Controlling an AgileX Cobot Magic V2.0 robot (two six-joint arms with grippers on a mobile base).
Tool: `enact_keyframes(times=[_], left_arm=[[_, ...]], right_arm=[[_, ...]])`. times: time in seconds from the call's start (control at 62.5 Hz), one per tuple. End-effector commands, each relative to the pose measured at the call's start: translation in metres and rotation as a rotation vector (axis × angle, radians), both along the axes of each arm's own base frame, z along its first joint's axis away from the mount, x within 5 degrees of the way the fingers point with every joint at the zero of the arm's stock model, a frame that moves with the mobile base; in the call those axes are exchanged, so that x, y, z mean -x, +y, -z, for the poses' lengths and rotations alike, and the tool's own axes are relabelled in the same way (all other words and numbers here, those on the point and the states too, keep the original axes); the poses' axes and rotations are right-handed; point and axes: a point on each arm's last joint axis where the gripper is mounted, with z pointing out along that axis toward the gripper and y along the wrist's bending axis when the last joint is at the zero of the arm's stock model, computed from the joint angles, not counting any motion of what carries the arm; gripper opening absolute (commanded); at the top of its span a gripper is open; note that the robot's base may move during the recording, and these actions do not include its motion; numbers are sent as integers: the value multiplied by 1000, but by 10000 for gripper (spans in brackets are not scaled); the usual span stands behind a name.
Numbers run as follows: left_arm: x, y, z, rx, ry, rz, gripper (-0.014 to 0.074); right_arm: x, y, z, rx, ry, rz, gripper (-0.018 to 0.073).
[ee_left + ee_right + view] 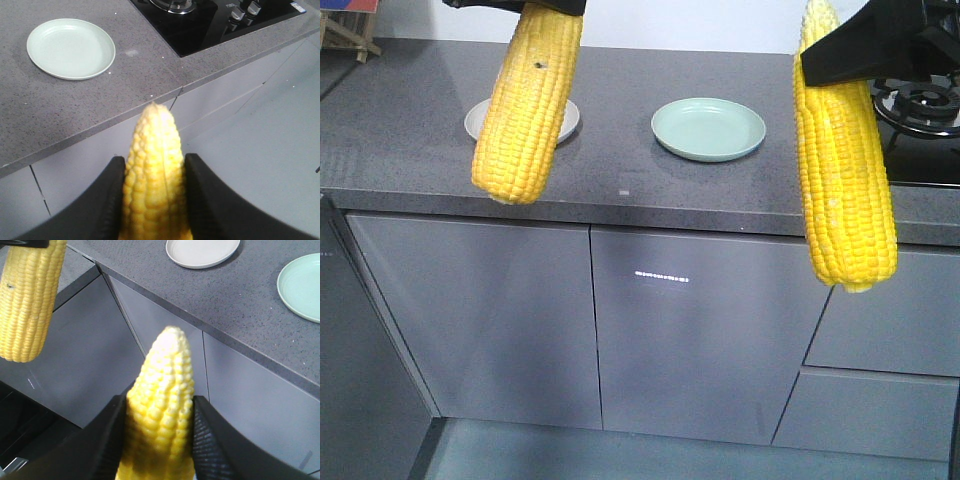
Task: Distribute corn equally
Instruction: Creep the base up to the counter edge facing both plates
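I hold two yellow corn cobs, one in each gripper, in the air in front of the grey counter (620, 170). My left gripper (520, 5) (155, 165) is shut on the left corn cob (527, 110) (152, 130), which hangs tilted with its blunt end down. The right gripper (865, 45) (160, 405) is shut on the right corn cob (845, 180) (167, 360), hanging nearly upright. The right wrist view also catches the left cob (27, 305). On the counter a white plate (480, 118) (202, 251), half hidden behind the left cob, and a pale green plate (708, 128) (70, 47) (302, 287) both lie bare.
A black gas stove (920, 110) (200, 20) with knobs is set into the counter at the right. Grey cabinet doors (700, 330) and drawers run below the counter edge. A wooden rack (345, 30) stands at the far left back.
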Motion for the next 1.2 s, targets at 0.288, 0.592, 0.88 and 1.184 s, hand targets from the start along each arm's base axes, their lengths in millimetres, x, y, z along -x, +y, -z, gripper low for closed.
enact_keyframes(times=[0.288, 0.592, 0.88, 1.184], left_arm=[[17, 5, -22, 64, -63, 5, -6], [17, 5, -22, 64, -63, 5, -6], [17, 5, -22, 64, -63, 5, -6], [17, 5, -22, 64, -63, 5, -6]], right_arm=[[8, 0, -16, -47, -74, 4, -2], [8, 0, -16, -47, -75, 5, -2], [8, 0, -16, -47, -75, 5, -2], [8, 0, -16, -47, -75, 5, -2]])
